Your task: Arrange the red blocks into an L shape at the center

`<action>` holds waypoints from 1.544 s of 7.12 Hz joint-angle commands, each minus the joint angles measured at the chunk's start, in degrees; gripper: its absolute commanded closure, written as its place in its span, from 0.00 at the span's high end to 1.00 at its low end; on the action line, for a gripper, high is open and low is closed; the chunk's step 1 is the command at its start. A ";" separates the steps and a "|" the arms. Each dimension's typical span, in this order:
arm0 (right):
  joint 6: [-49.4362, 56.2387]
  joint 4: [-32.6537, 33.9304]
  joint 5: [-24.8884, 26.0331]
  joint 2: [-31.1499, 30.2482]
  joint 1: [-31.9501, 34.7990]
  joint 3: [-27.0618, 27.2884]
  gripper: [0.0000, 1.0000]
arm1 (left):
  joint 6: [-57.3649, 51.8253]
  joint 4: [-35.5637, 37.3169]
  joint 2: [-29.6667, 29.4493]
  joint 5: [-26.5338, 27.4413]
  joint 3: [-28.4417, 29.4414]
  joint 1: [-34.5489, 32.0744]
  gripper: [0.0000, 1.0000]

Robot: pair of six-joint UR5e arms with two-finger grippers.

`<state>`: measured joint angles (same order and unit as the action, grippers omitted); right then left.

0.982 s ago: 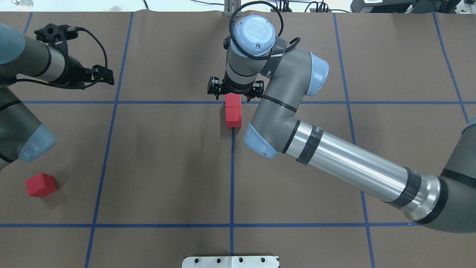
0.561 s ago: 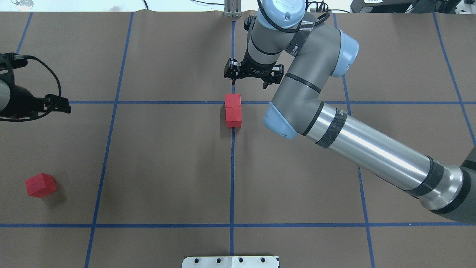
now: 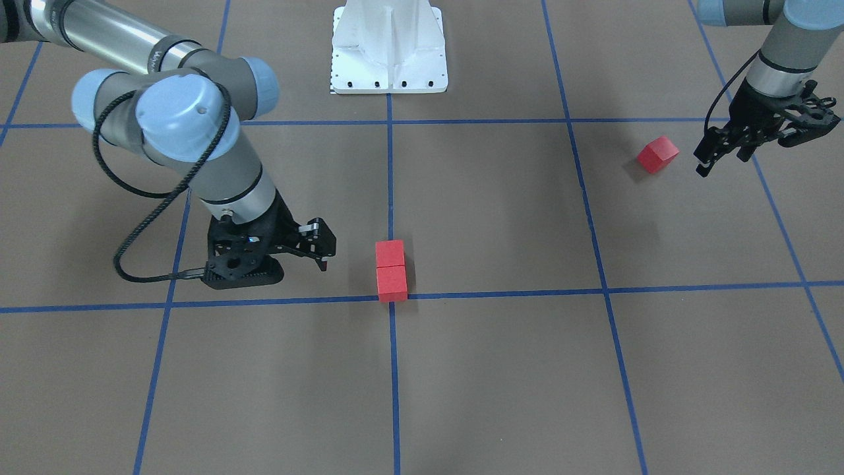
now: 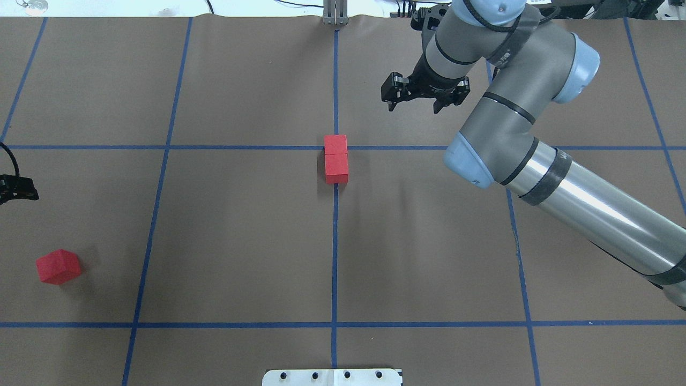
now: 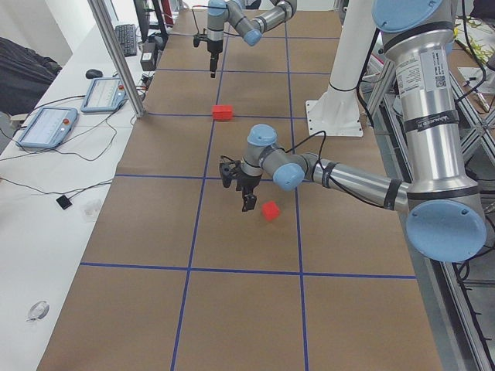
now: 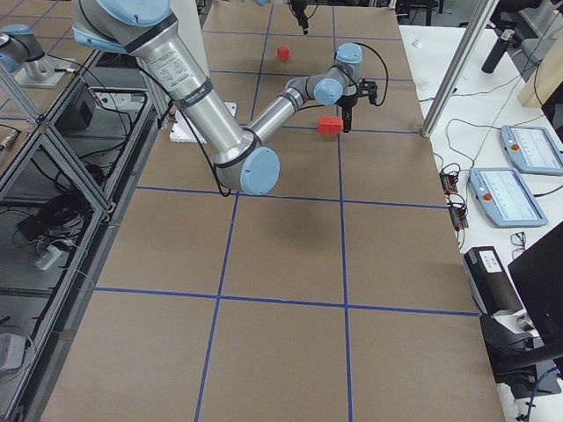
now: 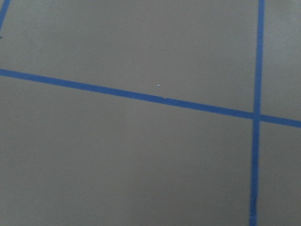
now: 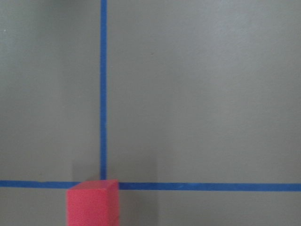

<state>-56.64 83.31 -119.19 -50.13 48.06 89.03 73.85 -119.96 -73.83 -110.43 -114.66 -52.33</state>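
Two red blocks (image 4: 336,158) sit touching in a short row. The far one lies on the center tape crossing (image 3: 393,299), and its top shows in the right wrist view (image 8: 92,202). The third red block (image 4: 58,266) lies alone, turned at an angle, near the left edge of the brown surface. My right gripper (image 4: 414,107) is open and empty, hanging beyond and to the right of the pair. My left gripper (image 3: 722,161) is open and empty, hovering just beside the lone block (image 3: 657,154). In the overhead view only its tip shows at the left edge.
The white robot base plate (image 4: 332,377) sits at the near middle edge. A metal post (image 4: 335,13) stands at the far edge. The left wrist view shows only brown paper and a tape crossing (image 7: 255,115). Tablets (image 6: 515,180) lie on the side bench.
The right gripper has left the far block at the center and drawn back up and to the right. The left arm has swung toward the lone block.
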 commanded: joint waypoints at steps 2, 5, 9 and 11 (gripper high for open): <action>1.27 -0.08 -0.34 -1.37 0.46 0.97 0.99 | 11.13 -2.65 1.14 -0.74 1.53 7.56 1.00; 1.10 0.01 -0.17 -1.46 0.19 1.41 0.99 | 11.14 -2.39 1.14 -1.28 3.12 10.84 1.00; 1.01 0.10 -0.08 -1.55 0.19 1.41 0.99 | 11.14 -2.65 0.27 -2.84 4.62 12.59 1.00; 0.92 0.10 0.01 -1.89 0.19 1.50 0.99 | 11.14 -2.56 -0.70 -6.28 6.20 12.69 1.00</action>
<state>-55.69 83.40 -119.21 -51.80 48.25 90.50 84.99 -122.51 -74.14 -115.20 -109.24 -39.83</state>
